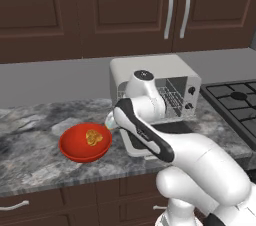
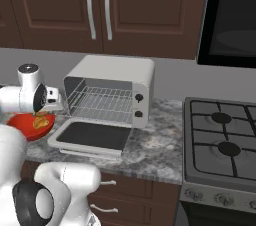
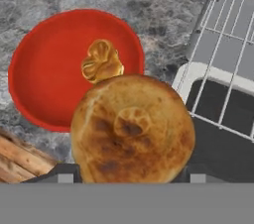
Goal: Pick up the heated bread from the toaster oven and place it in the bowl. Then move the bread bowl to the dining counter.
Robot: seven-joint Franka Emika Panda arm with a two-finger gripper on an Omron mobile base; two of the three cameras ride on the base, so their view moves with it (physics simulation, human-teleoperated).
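With gripper [image 3: 131, 181] squeezing the bread [image 3: 133, 129], slide over the red bowl [image 3: 34, 69], beside the pastry [image 3: 101, 62], then let go.

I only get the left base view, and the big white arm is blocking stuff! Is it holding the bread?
Observer: Yes. In the hand view the gripper has its two dark tips on either side of the round golden-brown bread.
Operator: Is it over the red bowl?
Observer: Only partly. In the hand view the bread overlaps one edge of the glossy red bowl, and the knotted yellowish pastry lies inside the bowl.
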